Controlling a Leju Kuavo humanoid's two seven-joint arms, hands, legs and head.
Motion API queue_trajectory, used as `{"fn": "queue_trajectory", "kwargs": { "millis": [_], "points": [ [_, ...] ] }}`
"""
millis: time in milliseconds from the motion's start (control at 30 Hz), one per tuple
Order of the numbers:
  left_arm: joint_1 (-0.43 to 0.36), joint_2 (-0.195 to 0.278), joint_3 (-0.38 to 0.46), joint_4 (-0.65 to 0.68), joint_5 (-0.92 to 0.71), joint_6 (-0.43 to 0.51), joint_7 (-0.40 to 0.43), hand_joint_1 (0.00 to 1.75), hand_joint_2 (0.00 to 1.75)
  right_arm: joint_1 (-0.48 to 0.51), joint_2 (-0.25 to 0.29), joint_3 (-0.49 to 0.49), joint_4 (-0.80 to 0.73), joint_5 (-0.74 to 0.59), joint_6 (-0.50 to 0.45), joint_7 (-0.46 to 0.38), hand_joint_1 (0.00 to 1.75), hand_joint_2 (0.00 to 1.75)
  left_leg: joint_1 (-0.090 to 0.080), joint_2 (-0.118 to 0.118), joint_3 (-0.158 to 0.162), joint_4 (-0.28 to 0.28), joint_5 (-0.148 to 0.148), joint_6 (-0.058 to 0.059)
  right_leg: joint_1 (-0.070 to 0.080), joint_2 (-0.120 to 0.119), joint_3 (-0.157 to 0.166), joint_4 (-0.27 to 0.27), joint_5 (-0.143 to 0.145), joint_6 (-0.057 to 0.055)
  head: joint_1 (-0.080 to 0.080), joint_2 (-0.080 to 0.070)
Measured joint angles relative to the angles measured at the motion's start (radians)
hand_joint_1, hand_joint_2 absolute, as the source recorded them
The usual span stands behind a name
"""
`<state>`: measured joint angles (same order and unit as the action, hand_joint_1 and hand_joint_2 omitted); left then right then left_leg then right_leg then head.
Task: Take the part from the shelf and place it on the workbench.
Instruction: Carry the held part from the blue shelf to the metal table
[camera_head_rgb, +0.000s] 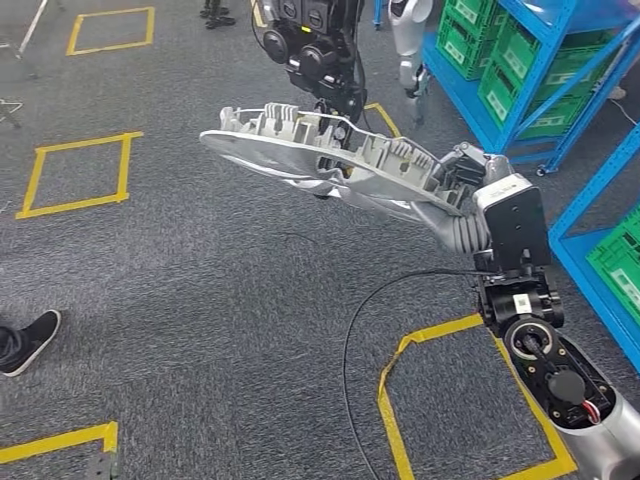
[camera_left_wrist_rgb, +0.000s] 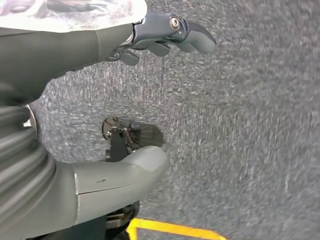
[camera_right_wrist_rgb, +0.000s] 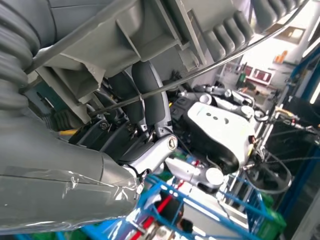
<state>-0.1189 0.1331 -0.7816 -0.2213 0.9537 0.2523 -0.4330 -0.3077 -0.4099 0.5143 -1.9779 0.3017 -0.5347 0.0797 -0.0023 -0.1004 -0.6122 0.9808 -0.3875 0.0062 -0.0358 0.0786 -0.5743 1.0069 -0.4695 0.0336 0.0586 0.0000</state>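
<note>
I am carrying the part (camera_head_rgb: 332, 160), a long pale grey plastic moulding with ribs and clips along its upper edge. It hangs in the air above the grey carpet floor (camera_head_rgb: 196, 300), off the shelf already and not yet on any tabletop.

My right hand (camera_head_rgb: 460, 195) grips its right end; in the right wrist view my fingers (camera_right_wrist_rgb: 151, 100) wrap up around the ribbed underside, closed on the part.

My left hand (camera_left_wrist_rgb: 113, 100) is empty, away from the part. In the left wrist view the fingers (camera_left_wrist_rgb: 173, 32) lie stretched out in empty air above the carpet, with the thumb (camera_left_wrist_rgb: 124, 175) held apart below.

The long axis runs from my right hand out to the far left, almost level, tilting slightly down at the near right. The right hand sits at the end and bears the hold.

The blue shelf (camera_head_rgb: 528, 80) with green crates (camera_head_rgb: 468, 30) stands to the far right. I judge the carry is midway, and that the next move must keep the long part level.
</note>
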Motion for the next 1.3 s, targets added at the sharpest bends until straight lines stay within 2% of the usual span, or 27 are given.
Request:
{"fn": "queue_trajectory", "kwargs": {
  "millis": [33, 100, 133, 167, 233, 300, 333, 367, 433, 500, 533, 600, 633, 700, 767, 800, 833, 867, 933, 967, 1033, 1067, 1100, 1133, 1200, 1267, 1300],
  "points": [
    [0.002, 0.003, 0.004, 0.000, 0.002, 0.000, -0.001, 0.00, 1.75, 0.000, 0.000, 0.000, 0.000, 0.000, 0.000, 0.001, 1.75, 1.75, 0.001, -0.011, -0.006, 0.001, 0.002, -0.006, 0.001, 0.009, 0.003, -0.007, -0.004, -0.004, -0.001, 0.000],
    [0.009, 0.008, 0.011, 0.000, 0.006, 0.002, -0.004, 0.00, 1.75, -0.001, 0.000, 0.000, 0.000, 0.000, 0.001, 0.002, 1.75, 1.75, 0.005, -0.026, -0.012, -0.001, 0.006, -0.017, 0.004, -0.011, 0.007, -0.013, -0.001, -0.016, -0.004, 0.000],
    [0.012, 0.011, 0.014, 0.001, 0.010, 0.003, -0.006, 0.00, 1.75, -0.001, 0.000, 0.000, 0.000, 0.000, 0.002, 0.002, 1.75, 1.75, 0.005, -0.014, -0.016, 0.009, -0.001, -0.022, 0.004, -0.024, 0.011, -0.017, 0.000, -0.023, -0.007, 0.000],
    [0.013, 0.012, 0.015, 0.001, 0.013, 0.004, -0.007, 0.00, 1.75, -0.001, 0.000, -0.001, 0.000, 0.000, 0.002, 0.002, 1.75, 1.75, 0.004, 0.009, -0.029, 0.037, -0.018, -0.027, 0.004, -0.037, 0.015, -0.020, 0.001, -0.030, -0.014, 0.000],
    [0.012, 0.013, 0.020, 0.001, 0.019, 0.007, -0.010, 0.00, 1.75, -0.001, 0.000, -0.001, 0.000, 0.000, 0.002, 0.002, 1.75, 1.75, 0.005, 0.066, -0.085, 0.156, -0.077, -0.036, 0.008, -0.065, 0.018, -0.023, 0.000, -0.039, -0.026, 0.000],
    [0.013, 0.012, 0.025, 0.001, 0.021, 0.007, -0.011, 0.00, 1.75, -0.001, 0.000, -0.001, 0.000, 0.000, 0.002, 0.001, 1.75, 1.75, 0.008, 0.087, -0.146, 0.280, -0.121, -0.041, 0.014, -0.092, 0.019, -0.023, -0.002, -0.043, -0.031, 0.000],
    [0.014, 0.011, 0.027, 0.001, 0.021, 0.007, -0.011, 0.00, 1.75, -0.001, 0.000, 0.000, 0.000, 0.000, 0.002, 0.001, 1.75, 1.75, 0.009, 0.090, -0.154, 0.297, -0.120, -0.041, 0.016, -0.105, 0.020, -0.023, -0.004, -0.044, -0.031, 0.000],
    [0.016, 0.011, 0.029, 0.001, 0.022, 0.007, -0.012, 0.00, 1.75, 0.000, 0.000, 0.000, 0.001, 0.000, 0.002, 0.001, 1.75, 1.75, 0.009, 0.093, -0.141, 0.273, -0.101, -0.039, 0.017, -0.117, 0.021, -0.023, -0.005, -0.044, -0.032, 0.000],
    [0.017, 0.011, 0.035, 0.001, 0.024, 0.007, -0.013, 0.00, 1.75, -0.001, 0.000, 0.000, 0.001, 0.000, 0.002, 0.000, 1.75, 1.75, 0.004, 0.117, -0.065, 0.132, -0.040, -0.031, 0.018, -0.137, 0.026, -0.023, -0.009, -0.042, -0.032, 0.000],
    [0.014, 0.011, 0.039, 0.001, 0.027, 0.006, -0.017, 0.00, 1.75, -0.001, 0.000, -0.001, 0.001, 0.000, 0.002, -0.002, 1.75, 1.75, -0.009, 0.144, -0.006, 0.021, -0.009, -0.018, 0.022, -0.155, 0.030, -0.023, -0.014, -0.035, -0.032, 0.000],
    [0.012, 0.011, 0.040, 0.001, 0.027, 0.004, -0.018, 0.00, 1.75, 0.000, 0.000, -0.001, 0.001, 0.000, 0.002, -0.003, 1.75, 1.75, -0.015, 0.147, 0.003, 0.002, -0.009, -0.012, 0.023, -0.163, 0.031, -0.024, -0.016, -0.031, -0.031, 0.000],
    [0.012, 0.013, 0.040, 0.001, 0.028, 0.003, -0.019, 0.00, 1.75, 0.000, 0.001, -0.001, 0.001, 0.000, 0.001, -0.005, 1.75, 1.75, -0.017, 0.128, 0.006, -0.006, -0.007, -0.002, 0.023, -0.178, 0.036, -0.028, -0.020, -0.022, -0.030, 0.000],
    [0.013, 0.013, 0.040, 0.001, 0.028, 0.003, -0.020, 0.00, 1.75, 0.001, 0.001, -0.001, 0.001, 0.000, 0.001, -0.005, 1.75, 1.75, -0.015, 0.119, 0.011, -0.014, -0.005, 0.003, 0.022, -0.172, 0.038, -0.025, -0.026, -0.018, -0.029, 0.000],
    [0.011, 0.012, 0.041, 0.001, 0.028, 0.003, -0.021, 0.00, 1.75, 0.001, 0.001, -0.002, 0.001, 0.000, 0.001, -0.006, 1.75, 1.75, -0.009, 0.104, 0.023, -0.028, 0.000, 0.014, 0.019, -0.131, 0.013, 0.034, -0.062, -0.012, -0.025, 0.000],
    [0.006, 0.010, 0.041, 0.001, 0.028, 0.002, -0.021, 0.00, 1.75, 0.001, 0.001, -0.002, 0.001, 0.000, 0.001, -0.006, 1.75, 1.75, -0.008, 0.088, 0.027, -0.030, -0.001, 0.021, 0.018, -0.091, -0.056, 0.167, -0.118, -0.009, -0.016, 0.000],
    [0.004, 0.008, 0.041, 0.001, 0.028, 0.002, -0.021, 0.00, 1.75, 0.002, 0.001, -0.002, 0.001, 0.000, 0.001, -0.006, 1.75, 1.75, -0.008, 0.077, 0.027, -0.029, -0.001, 0.022, 0.018, -0.084, -0.091, 0.228, -0.135, -0.007, -0.012, 0.000],
    [0.003, 0.006, 0.041, 0.001, 0.027, 0.001, -0.021, 0.00, 1.75, 0.002, 0.001, -0.002, 0.001, 0.000, 0.001, -0.006, 1.75, 1.75, -0.008, 0.066, 0.027, -0.027, -0.003, 0.023, 0.017, -0.082, -0.112, 0.257, -0.134, -0.005, -0.010, 0.000],
    [0.003, 0.004, 0.041, 0.001, 0.027, 0.000, -0.021, 0.00, 1.75, 0.003, 0.001, -0.001, 0.001, 0.000, 0.001, -0.006, 1.75, 1.75, -0.007, 0.054, 0.028, -0.025, -0.004, 0.022, 0.016, -0.081, -0.113, 0.248, -0.113, -0.003, -0.008, 0.000],
    [0.004, 0.000, 0.041, 0.001, 0.027, 0.000, -0.021, 0.00, 1.75, 0.002, 0.001, -0.002, 0.001, 0.000, 0.001, -0.005, 1.75, 1.75, -0.002, 0.029, 0.028, -0.014, -0.011, 0.016, 0.011, -0.068, -0.067, 0.129, -0.037, 0.000, -0.003, 0.000],
    [0.004, -0.001, 0.041, 0.001, 0.027, 0.000, -0.021, 0.00, 1.75, 0.001, 0.001, -0.001, 0.001, 0.000, 0.001, -0.005, 1.75, 1.75, -0.002, 0.017, 0.024, -0.006, -0.016, 0.010, 0.007, -0.049, -0.037, 0.066, -0.010, 0.002, -0.001, 0.000],
    [0.002, -0.003, 0.042, 0.001, 0.028, 0.000, -0.021, 0.00, 1.75, -0.001, 0.002, -0.002, 0.000, 0.000, 0.001, -0.005, 1.75, 1.75, 0.001, -0.005, 0.013, 0.009, -0.021, -0.001, 0.003, -0.018, -0.007, -0.001, 0.006, 0.000, -0.001, 0.000],
    [0.003, -0.003, 0.043, 0.001, 0.028, 0.000, -0.021, 0.00, 1.75, -0.001, 0.002, -0.002, 0.000, 0.000, 0.002, -0.004, 1.75, 1.75, 0.002, -0.015, 0.007, 0.012, -0.020, -0.006, 0.005, -0.015, -0.004, -0.004, 0.002, -0.003, -0.002, 0.000],
    [0.005, -0.002, 0.045, 0.001, 0.028, 0.000, -0.021, 0.00, 1.75, -0.002, 0.002, -0.002, 0.000, 0.000, 0.004, -0.002, 1.75, 1.75, 0.005, -0.024, 0.004, 0.012, -0.018, -0.010, 0.006, -0.024, -0.004, -0.005, 0.003, -0.009, -0.004, 0.000],
    [0.007, -0.002, 0.046, 0.001, 0.028, 0.000, -0.021, 0.00, 1.75, -0.002, 0.002, -0.002, -0.001, 0.000, 0.006, 0.000, 1.75, 1.75, 0.005, -0.020, 0.002, 0.015, -0.020, -0.015, 0.006, -0.035, -0.001, -0.007, 0.004, -0.013, -0.006, 0.000],
    [0.009, -0.001, 0.048, 0.001, 0.030, -0.002, -0.022, 0.00, 1.75, -0.002, 0.002, -0.001, -0.001, 0.000, 0.011, 0.003, 1.75, 1.75, 0.004, 0.023, -0.023, 0.065, -0.049, -0.024, 0.006, -0.058, 0.005, -0.012, 0.004, -0.024, -0.018, 0.000],
    [0.006, -0.002, 0.049, 0.001, 0.031, -0.003, -0.025, 0.00, 1.75, -0.001, 0.002, -0.001, -0.002, 0.000, 0.013, 0.003, 1.75, 1.75, 0.005, 0.073, -0.086, 0.190, -0.106, -0.032, 0.010, -0.082, 0.008, -0.014, 0.002, -0.032, -0.029, 0.000],
    [0.005, -0.002, 0.050, 0.001, 0.031, -0.005, -0.027, 0.00, 1.75, -0.001, 0.002, -0.001, -0.002, 0.000, 0.014, 0.003, 1.75, 1.75, 0.006, 0.082, -0.121, 0.256, -0.128, -0.035, 0.012, -0.095, 0.009, -0.014, 0.001, -0.034, -0.030, 0.000]
  ]
}}
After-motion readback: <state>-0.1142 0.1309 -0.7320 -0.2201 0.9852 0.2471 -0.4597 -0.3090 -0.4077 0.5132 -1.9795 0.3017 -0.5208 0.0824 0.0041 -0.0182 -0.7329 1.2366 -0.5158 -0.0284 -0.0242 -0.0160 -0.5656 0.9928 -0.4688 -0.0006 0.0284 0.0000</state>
